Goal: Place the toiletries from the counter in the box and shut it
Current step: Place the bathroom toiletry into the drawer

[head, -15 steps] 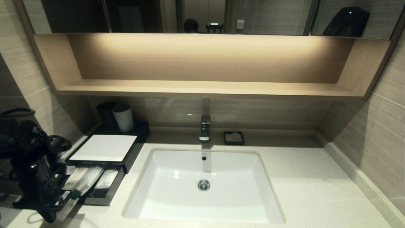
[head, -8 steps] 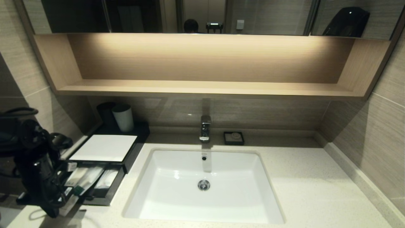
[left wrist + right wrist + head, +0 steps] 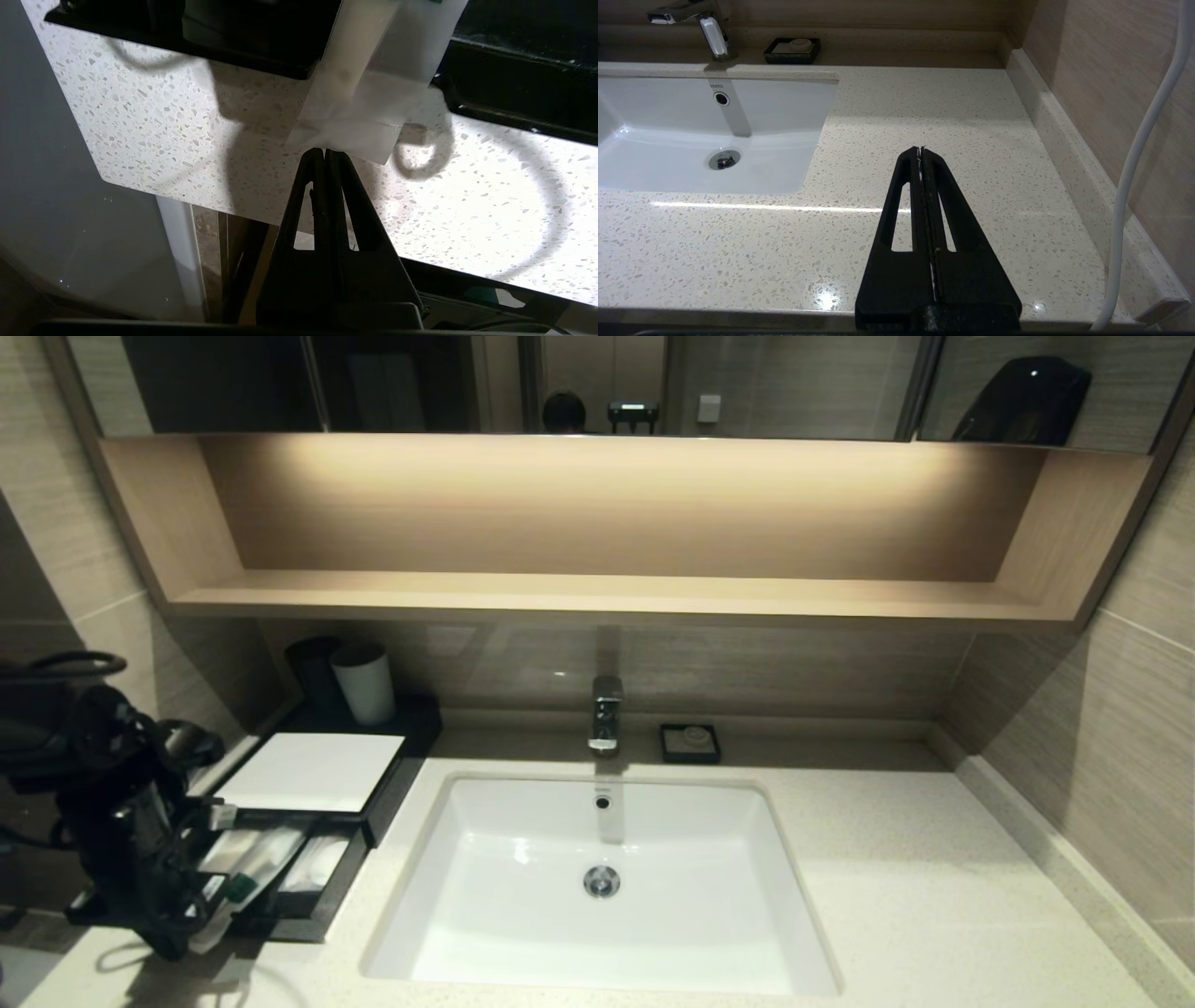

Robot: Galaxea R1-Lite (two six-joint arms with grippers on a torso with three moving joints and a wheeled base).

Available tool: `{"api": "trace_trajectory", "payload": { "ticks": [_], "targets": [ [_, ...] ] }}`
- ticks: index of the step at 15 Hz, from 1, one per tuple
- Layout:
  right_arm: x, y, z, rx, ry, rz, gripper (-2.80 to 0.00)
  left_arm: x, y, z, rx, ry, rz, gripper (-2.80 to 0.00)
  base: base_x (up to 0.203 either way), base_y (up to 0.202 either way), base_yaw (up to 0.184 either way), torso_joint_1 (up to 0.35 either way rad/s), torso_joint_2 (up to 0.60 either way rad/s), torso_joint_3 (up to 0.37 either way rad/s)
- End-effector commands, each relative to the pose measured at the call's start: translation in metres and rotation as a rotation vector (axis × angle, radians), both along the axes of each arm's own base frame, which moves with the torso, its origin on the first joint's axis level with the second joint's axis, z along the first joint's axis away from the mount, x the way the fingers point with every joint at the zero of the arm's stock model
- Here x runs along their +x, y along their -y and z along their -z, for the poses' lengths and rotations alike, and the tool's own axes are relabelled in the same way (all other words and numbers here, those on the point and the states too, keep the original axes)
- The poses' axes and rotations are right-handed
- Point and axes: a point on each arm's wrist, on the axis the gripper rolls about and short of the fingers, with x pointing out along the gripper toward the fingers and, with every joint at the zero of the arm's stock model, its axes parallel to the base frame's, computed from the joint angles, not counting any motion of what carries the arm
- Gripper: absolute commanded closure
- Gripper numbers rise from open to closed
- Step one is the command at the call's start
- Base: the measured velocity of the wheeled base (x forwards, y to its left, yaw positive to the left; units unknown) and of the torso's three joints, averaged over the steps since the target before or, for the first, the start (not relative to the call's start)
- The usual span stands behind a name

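The box (image 3: 308, 770), dark with a white top panel, stands at the counter's (image 3: 887, 896) left end. Its drawer (image 3: 308, 922) is pulled out, and several whitish toiletry packets (image 3: 271, 854) lie inside. My left arm (image 3: 121, 821) hangs at the drawer's front left corner. My left gripper (image 3: 324, 151) is shut on the near end of a clear packet (image 3: 355, 107). That packet, with its green label (image 3: 235, 887), reaches over the drawer's front edge. My right gripper (image 3: 920, 149) is shut and empty, well above bare counter right of the sink.
A white sink (image 3: 439, 868) with a faucet (image 3: 606, 714) fills the middle of the counter. A black soap dish (image 3: 690, 743) sits behind it, and a grey cup (image 3: 364, 683) stands behind the box. A wooden shelf (image 3: 607, 593) hangs above.
My left arm has shifted right and slightly away from the counter's front edge, carrying the held packet further over the drawer. The right arm has stayed put.
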Motion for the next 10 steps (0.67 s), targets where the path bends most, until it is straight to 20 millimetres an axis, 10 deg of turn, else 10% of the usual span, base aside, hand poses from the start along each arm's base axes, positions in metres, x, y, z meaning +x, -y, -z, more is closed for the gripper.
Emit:
{"api": "trace_trajectory", "payload": {
  "ticks": [1,10],
  "targets": [
    [-0.0001,0.0000,0.0001,0.000,0.001,0.000,0.00,0.0020,0.0021,0.0008,0.000,-0.003,0.008,0.00,0.000,0.000,0.000,0.000,0.00,0.000],
    [-0.0001,0.0000,0.0001,0.000,0.001,0.000,0.00,0.0108,0.0036,-0.0008,0.008,0.035,0.018,0.00,0.000,0.000,0.000,0.000,0.00,0.000]
  ]
}}
